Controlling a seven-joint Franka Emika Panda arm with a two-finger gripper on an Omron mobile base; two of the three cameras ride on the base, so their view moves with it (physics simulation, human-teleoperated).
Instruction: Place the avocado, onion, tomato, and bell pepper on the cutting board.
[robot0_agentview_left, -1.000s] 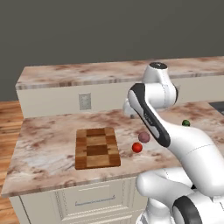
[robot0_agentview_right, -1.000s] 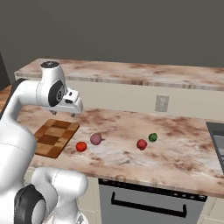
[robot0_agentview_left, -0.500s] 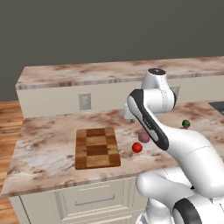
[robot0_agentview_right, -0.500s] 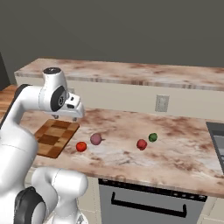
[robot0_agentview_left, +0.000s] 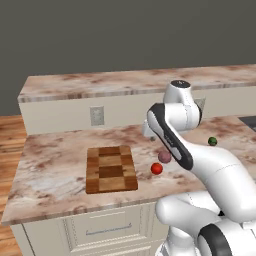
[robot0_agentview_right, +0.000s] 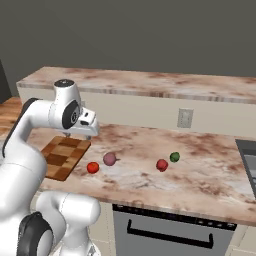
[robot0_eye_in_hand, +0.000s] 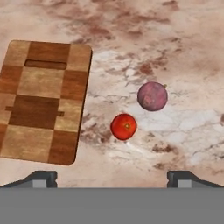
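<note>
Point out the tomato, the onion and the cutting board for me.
tomato (robot0_eye_in_hand: 124, 126), hand view, middle of its red skin.
onion (robot0_eye_in_hand: 152, 96), hand view, centre of the purple ball.
cutting board (robot0_eye_in_hand: 39, 103), hand view, dark block at its middle.

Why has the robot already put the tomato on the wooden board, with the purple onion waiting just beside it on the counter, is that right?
Not quite. The tomato isn't on the cutting board; it lies on the counter beside the board, as the hand view shows. The board is bare. The rest holds: the onion sits on the counter close to the tomato.
</note>
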